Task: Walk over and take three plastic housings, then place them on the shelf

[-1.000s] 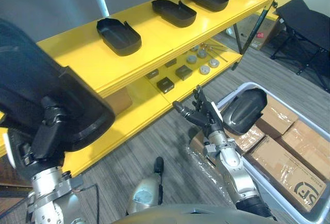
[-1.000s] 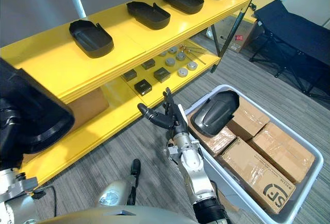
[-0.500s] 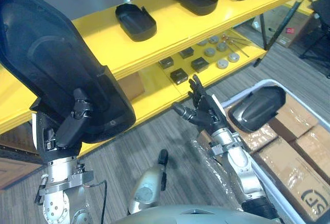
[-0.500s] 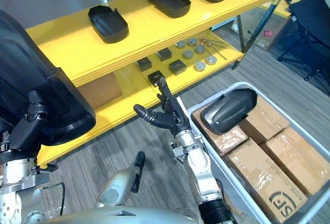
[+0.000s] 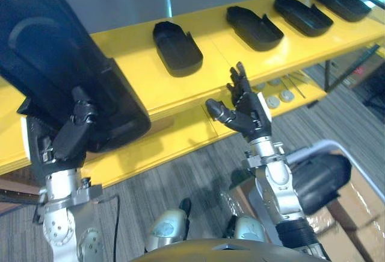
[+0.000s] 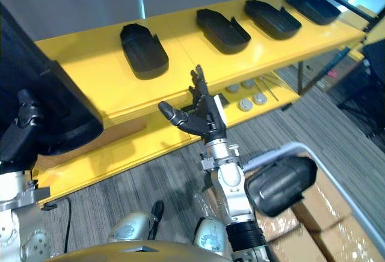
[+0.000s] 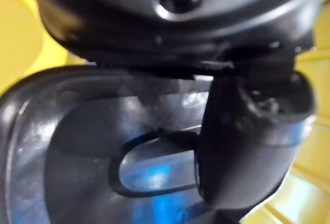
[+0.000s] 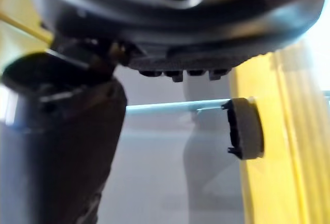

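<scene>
While the left hand (image 5: pixel 71 134) has its fingers and thumb curled round the lower edge of a large black housing (image 5: pixel 54 69), held upright at the left of the frame, the right hand (image 5: pixel 245 110) stands at the centre with fingers straight and spread, holding nothing; the left wrist view shows the thumb (image 7: pixel 247 131) clamped on what looks like the shell's inner face.

Four housings (image 5: pixel 176 48) already lie in a row on the yellow top shelf (image 5: pixel 129 72), each with its long axis running across the board from front edge to back; a bare stretch of board lies left of the nearest one, just up and right of the carried shell. That gap is what the placing turns on; the carried shell's long axis runs from upper left to lower right, so it would need laying flat to match the row; the left hand is much the nearer.

Another housing (image 5: pixel 322 180) rests in the grey bin (image 5: pixel 313 149) at lower right.
</scene>
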